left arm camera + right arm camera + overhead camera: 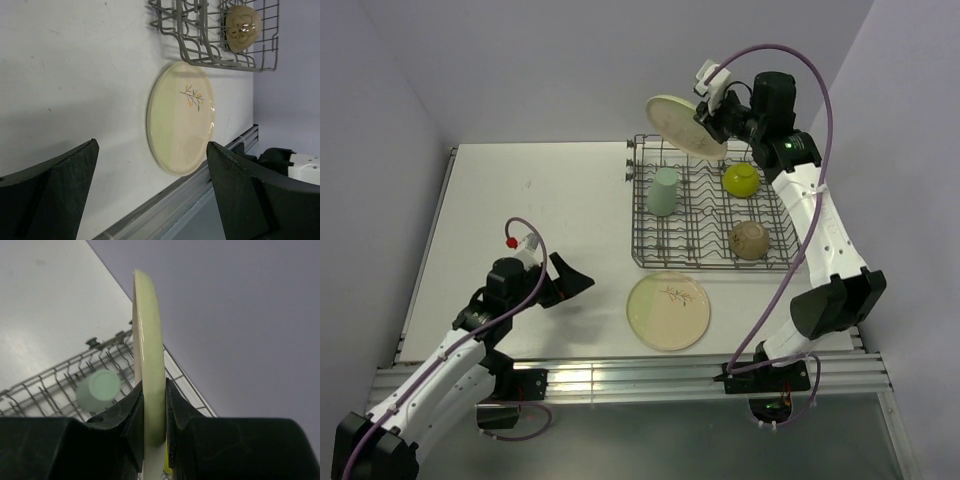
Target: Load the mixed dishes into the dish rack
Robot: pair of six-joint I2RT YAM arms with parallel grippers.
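Right wrist view, right gripper (151, 390): clenched on the rim of the held plate (147, 330), which is cream and seen edge-on, with one finger on each face.
Held plate, position: in the air and tilted, above the far left corner of the dish rack (650, 262), apart from its tines.
Left gripper (572, 278): released, jaws spread wide, grasping nothing; low over the bench (540, 200), to the left of the second plate (668, 311).
Second plate: flat on the bench, leaf sprig facing up, just outside the rack's near side.
Dish rack: grey wire, on the right half of the bench.
Rack contents: mint-green cup (663, 192) at the left; lime-green bowl (740, 179) at the far right; small tan bowl (749, 240) at the near right.
Bench surface: white, matt, faintly scuffed; an aluminium rail (620, 375) runs along its near edge.
Room: plain pale lilac walls (570, 70) stand close behind and at both sides.
In the way: the mint-green cup stands in the rack just near of the held plate; a purple cable (800, 70) arcs over the right arm.
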